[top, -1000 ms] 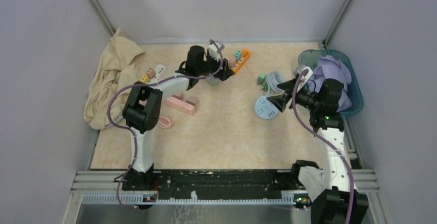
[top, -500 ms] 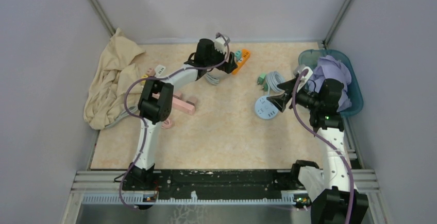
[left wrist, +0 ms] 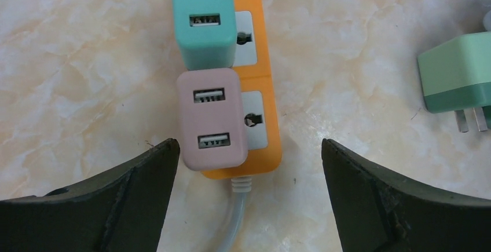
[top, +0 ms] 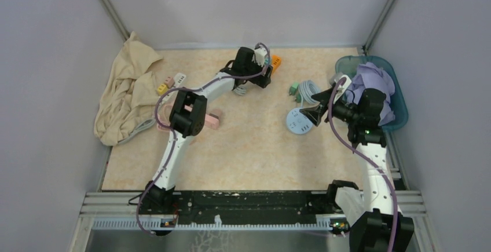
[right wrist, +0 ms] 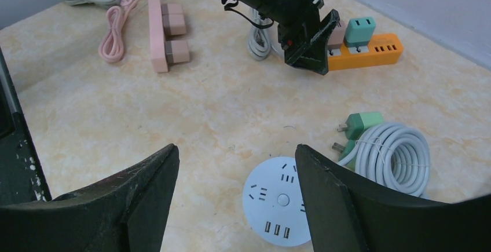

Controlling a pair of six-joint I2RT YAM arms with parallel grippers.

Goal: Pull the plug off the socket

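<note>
The desk (top: pixel 249 142) is a pale marbled top. A crumpled beige cloth (top: pixel 124 90) lies at its left edge and a teal basket (top: pixel 403 110) of purple fabric (top: pixel 373 78) at its right. The left arm (top: pixel 202 90) reaches across to the far middle, and the right arm (top: pixel 373 171) hangs near the basket over a round white socket disc (right wrist: pixel 281 203). The right jaws are partly apart with nothing between them.

The orange power strip (left wrist: pixel 269 84) lies flat at the far middle of the desk, under the left wrist. Two adapters stand in it, a teal one (left wrist: pixel 202 20) and, touching it at the cable end, the pink adapter (left wrist: pixel 209 119). The pink adapter overhangs one long edge of the strip. The left jaws are spread wide and empty, one on each side of that end of the strip. One finger is just beside the pink adapter's corner. A loose green plug (left wrist: pixel 457 75) lies well apart.

The pink adapter looks like the plug in hand. It is likely a light, rigid plastic block with smooth, rather slippery faces, held only by the friction of its pins. The best hold is probably across its two long flat sides, low on the body and clear of the teal neighbour, followed by a straight pull along the pins. The strip is light too and may lift with it unless pinned down.
</note>
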